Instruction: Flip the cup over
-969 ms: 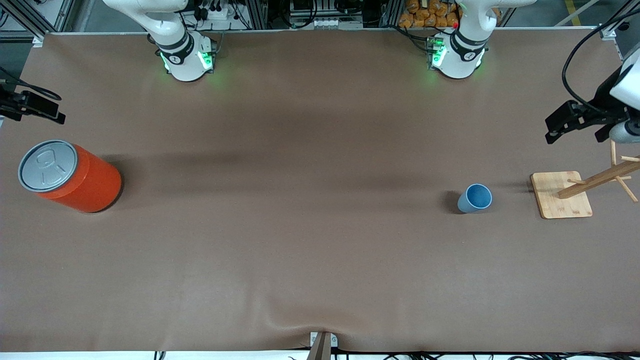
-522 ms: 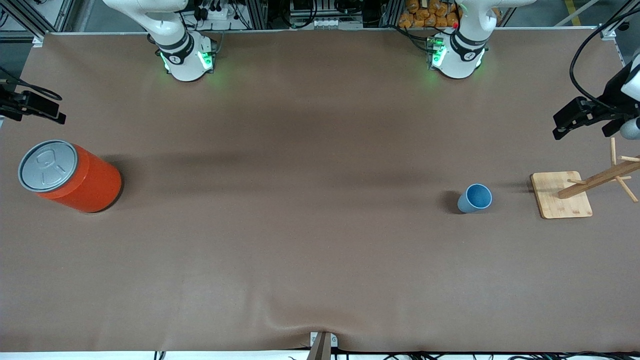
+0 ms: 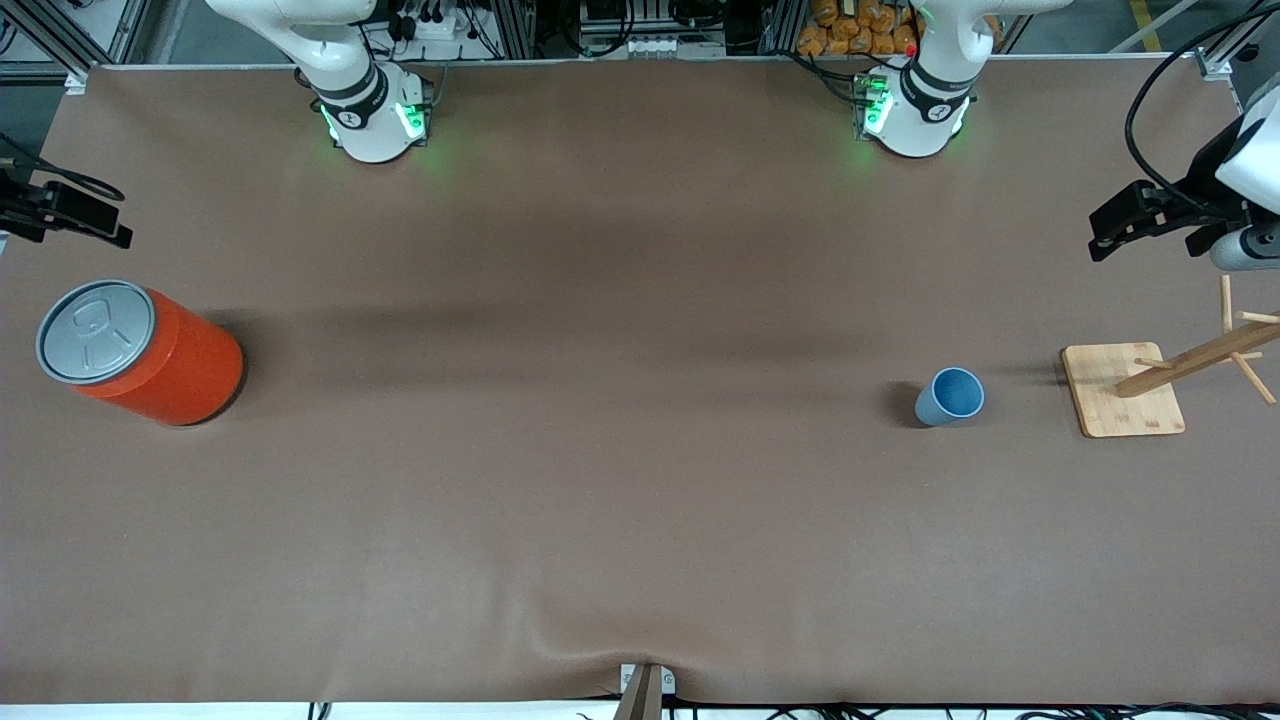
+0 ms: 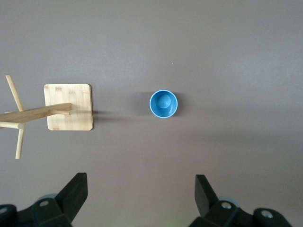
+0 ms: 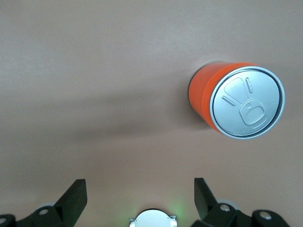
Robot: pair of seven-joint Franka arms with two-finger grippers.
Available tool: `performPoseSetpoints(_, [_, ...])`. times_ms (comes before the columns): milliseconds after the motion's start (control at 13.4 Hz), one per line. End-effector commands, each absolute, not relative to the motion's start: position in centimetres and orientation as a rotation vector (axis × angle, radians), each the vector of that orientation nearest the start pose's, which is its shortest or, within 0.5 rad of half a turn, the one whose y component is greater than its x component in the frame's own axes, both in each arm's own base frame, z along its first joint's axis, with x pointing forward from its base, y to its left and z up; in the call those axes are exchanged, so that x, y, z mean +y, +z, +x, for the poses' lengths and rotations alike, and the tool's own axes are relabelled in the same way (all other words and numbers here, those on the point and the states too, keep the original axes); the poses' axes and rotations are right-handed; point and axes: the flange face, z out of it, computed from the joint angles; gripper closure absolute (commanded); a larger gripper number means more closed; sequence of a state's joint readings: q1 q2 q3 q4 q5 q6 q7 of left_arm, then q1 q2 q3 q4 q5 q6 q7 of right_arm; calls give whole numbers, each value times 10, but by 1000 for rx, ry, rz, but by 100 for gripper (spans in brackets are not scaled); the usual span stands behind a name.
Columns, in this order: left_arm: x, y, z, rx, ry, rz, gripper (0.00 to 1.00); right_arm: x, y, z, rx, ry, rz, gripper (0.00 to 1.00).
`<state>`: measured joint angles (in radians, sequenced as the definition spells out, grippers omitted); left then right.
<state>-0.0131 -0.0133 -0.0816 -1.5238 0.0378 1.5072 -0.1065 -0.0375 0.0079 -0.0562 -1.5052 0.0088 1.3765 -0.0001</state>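
Setting: robotics laboratory or test cell. Evidence: two white arm bases with green status lights bolted along one edge of a wide surface under a plain brown covering; aluminium framing, cable bundles and electronics along that same edge. Props are sparse and staged well apart: an orange can, a small blue cup, a wooden peg stand.

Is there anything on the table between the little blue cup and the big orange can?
No. In the front view only bare brown table lies between the cup and the orange can. The wooden rack stands beside the cup, toward the left arm's end.
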Motion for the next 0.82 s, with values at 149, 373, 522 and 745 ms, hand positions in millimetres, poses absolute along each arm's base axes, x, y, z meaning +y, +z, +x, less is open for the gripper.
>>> performPoseSetpoints(149, [-47,658,530,97,76,-3176,0,-47,638,529,149,199,-3126,0])
performPoseSetpoints(373, [-45,658,530,95,80,-3164,0,-47,637,529,146,202,-3126,0])
performPoseSetpoints(522, [-43,658,529,116,81,-3159,0,-47,637,529,149,202,-3126,0])
performPoseSetpoints(745, [-43,659,527,118,88,-3154,0,-47,637,529,146,202,-3126,0])
